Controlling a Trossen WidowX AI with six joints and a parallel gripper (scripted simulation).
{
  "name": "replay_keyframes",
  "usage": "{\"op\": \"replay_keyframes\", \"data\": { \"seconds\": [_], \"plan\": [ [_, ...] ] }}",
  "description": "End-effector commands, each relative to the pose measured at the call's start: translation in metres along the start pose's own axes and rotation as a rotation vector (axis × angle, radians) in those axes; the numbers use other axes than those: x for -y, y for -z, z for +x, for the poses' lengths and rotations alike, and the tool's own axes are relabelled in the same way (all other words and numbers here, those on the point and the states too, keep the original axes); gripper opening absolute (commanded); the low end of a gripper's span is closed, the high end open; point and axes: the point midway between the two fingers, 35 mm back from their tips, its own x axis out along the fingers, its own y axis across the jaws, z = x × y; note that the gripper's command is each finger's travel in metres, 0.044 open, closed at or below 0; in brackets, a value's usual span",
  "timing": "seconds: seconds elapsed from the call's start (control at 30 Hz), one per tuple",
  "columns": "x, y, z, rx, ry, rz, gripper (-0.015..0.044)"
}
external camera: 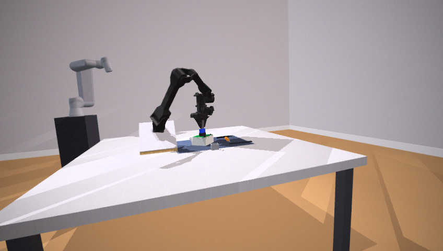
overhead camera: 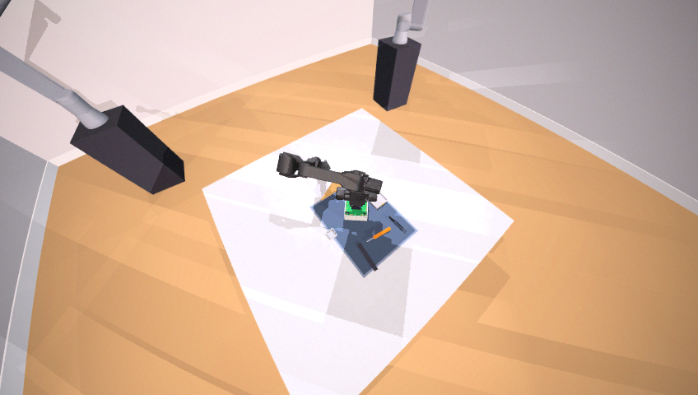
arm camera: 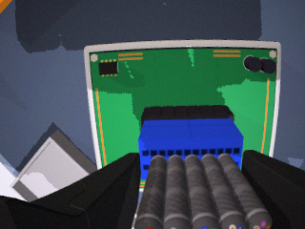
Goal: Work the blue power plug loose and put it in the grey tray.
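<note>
Flanking a boxy blue plug [external camera: 202,130] [arm camera: 191,134], jaws part-open, grip unclear, ribbed grey cables [arm camera: 193,191], flat green board [overhead camera: 350,212] [external camera: 195,136] [arm camera: 167,81]
</note>
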Motion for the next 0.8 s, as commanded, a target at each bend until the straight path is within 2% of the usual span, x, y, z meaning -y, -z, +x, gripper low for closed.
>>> {"op": "replay_keyframes", "data": {
  "seconds": [0.0, 0.17, 0.5, 0.77],
  "plan": [
    [0.0, -0.001, 0.001, 0.006, 0.002, -0.005, 0.0118],
    [0.0, -0.001, 0.001, 0.006, 0.002, -0.005, 0.0],
    [0.0, -0.001, 0.001, 0.006, 0.002, -0.005, 0.0],
    [-0.004, 0.0, -0.018, 0.006, 0.049, -0.005, 0.0]
  ]
}}
